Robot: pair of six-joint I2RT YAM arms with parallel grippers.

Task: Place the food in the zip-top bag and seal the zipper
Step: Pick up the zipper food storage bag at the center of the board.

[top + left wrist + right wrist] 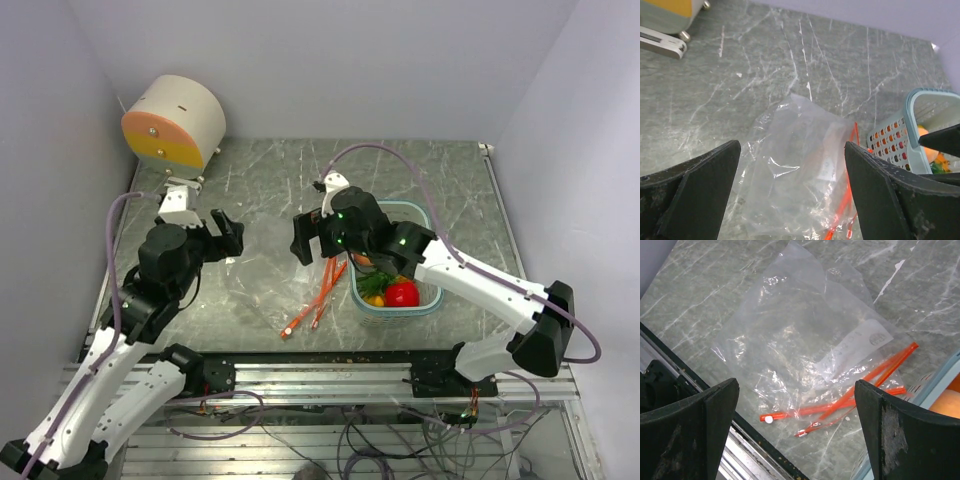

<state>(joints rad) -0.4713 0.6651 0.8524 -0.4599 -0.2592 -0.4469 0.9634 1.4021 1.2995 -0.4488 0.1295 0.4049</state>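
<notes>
- Food (402,293) lies in the teal basket (438,298), centre right of the top view; the zip-top bag (275,290), at centre, looks empty. 0 steps are done, I judge.
- Left wrist view: left gripper (790,150) is spread wide over the bag.
- Right wrist view: right gripper (796,390) is spread; the white label (860,342) is unreadable; the 2 zipper strips (867,380) lie apart.

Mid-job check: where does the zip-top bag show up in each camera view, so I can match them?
Top external: the zip-top bag lies flat mid-table, just left of the teal basket.
Left wrist: lower centre, basket at the right.
Right wrist: fills the centre, basket rim at the right edge.
Shared landmark: the teal basket beside the bag's orange zipper.
</notes>
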